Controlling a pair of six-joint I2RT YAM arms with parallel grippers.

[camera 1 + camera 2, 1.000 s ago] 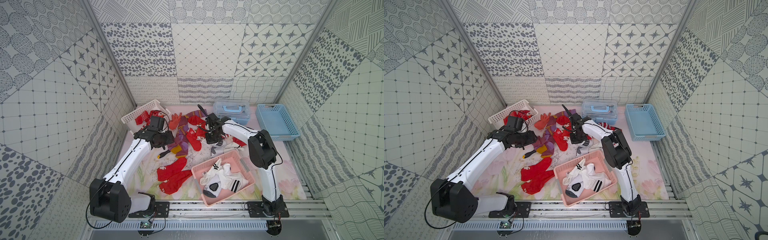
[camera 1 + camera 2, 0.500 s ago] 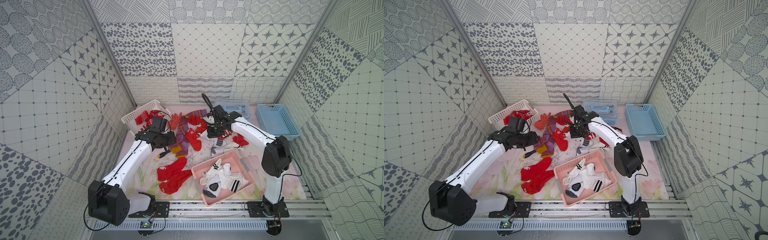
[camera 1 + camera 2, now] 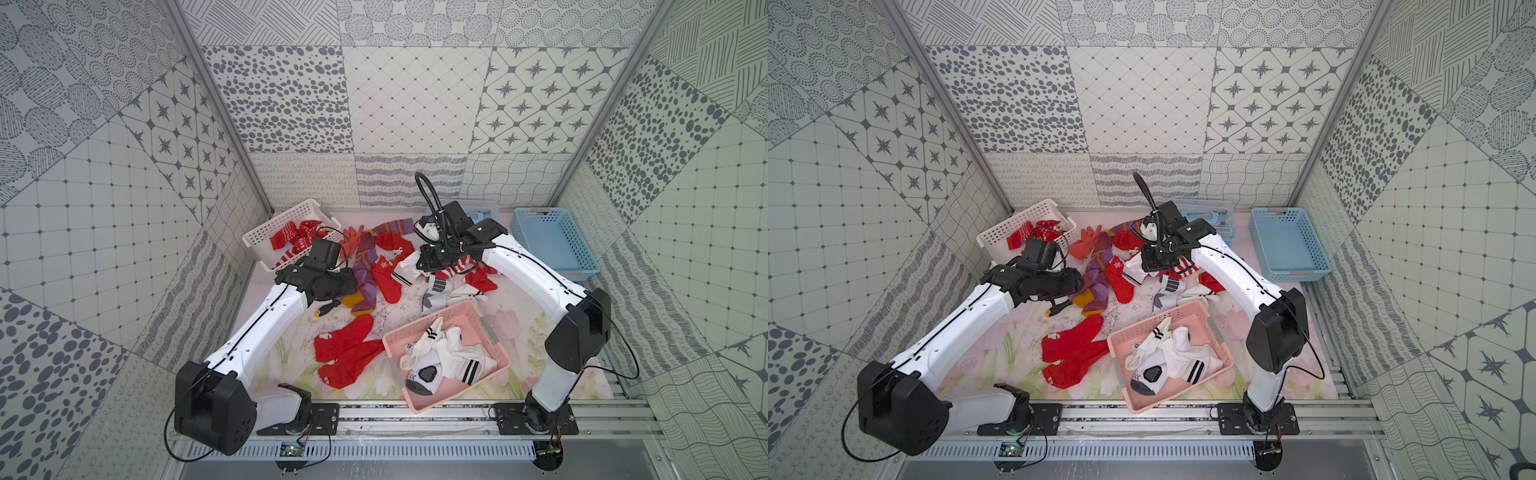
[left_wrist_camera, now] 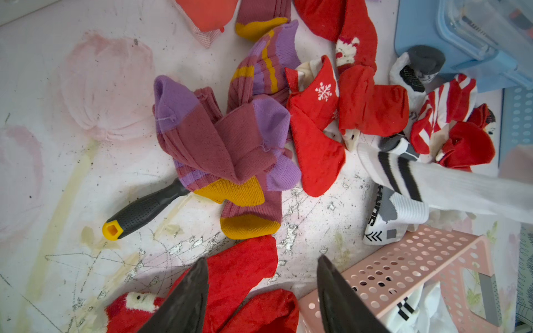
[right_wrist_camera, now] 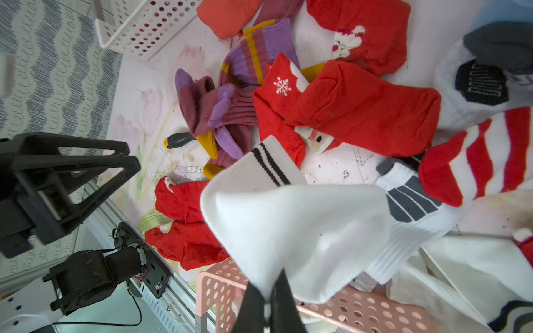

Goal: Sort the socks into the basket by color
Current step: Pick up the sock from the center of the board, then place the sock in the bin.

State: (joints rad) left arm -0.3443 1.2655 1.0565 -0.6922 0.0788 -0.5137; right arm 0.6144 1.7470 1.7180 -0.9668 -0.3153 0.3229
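Note:
My right gripper (image 5: pixel 267 291) is shut on the edge of a white sock with black stripes (image 5: pixel 288 219), which hangs lifted over the pile (image 3: pixel 405 266). The pile of socks lies mid-mat: purple ones with yellow toes (image 4: pixel 225 138), red ones with a snowflake (image 4: pixel 314 127), red-and-white striped (image 5: pixel 476 155), and white with grey marks (image 3: pixel 440 291). More red socks (image 3: pixel 345 349) lie beside the pink basket (image 3: pixel 446 318), which holds white socks. The white basket (image 3: pixel 286 222) holds red socks. My left gripper (image 4: pixel 262 259) is open with nothing between its fingers, above the red socks by the pink basket.
A blue basket (image 3: pixel 552 241) stands at the back right, with a clear blue-lidded box (image 3: pixel 482 208) next to it. An orange-red glove (image 3: pixel 353 239) lies by the white basket. A screwdriver with a black handle (image 4: pixel 138 213) sticks out from under the purple socks.
My right arm has swung its elbow outward and forward while the gripper lifted the white striped sock off the pile. The left gripper has shifted slightly toward the pile.

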